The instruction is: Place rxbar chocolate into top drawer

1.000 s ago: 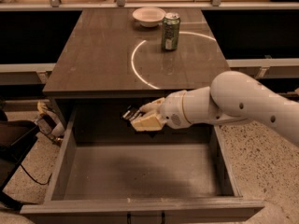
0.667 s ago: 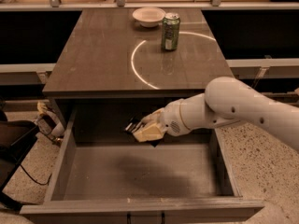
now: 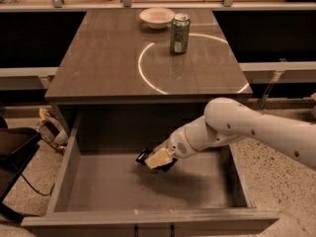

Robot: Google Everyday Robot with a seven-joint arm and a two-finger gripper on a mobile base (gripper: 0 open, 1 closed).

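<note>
1. Low inside the drawer (image 3: pixel 106 189), your gripper (image 3: pixel 154 159) is pinched on the chocolate bar (image 3: pixel 142 156) — its black end pokes out left.
2. Drawer floor lies just below — let go there.

Reaching in from the right with the white arm (image 3: pixel 256 130): gripper (image 3: pixel 151 159) low inside the open top drawer (image 3: pixel 66 169), mid-floor, clamped on the rxbar chocolate (image 3: pixel 142 156). Far back on the tabletop (image 3: pixel 98 68), green soda can (image 3: pixel 179 32) right of white bowl (image 3: pixel 157 17).

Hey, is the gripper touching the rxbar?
Touching. Camera view shows the gripper, inside the drawer, with fingers clamped on the rxbar.
</note>
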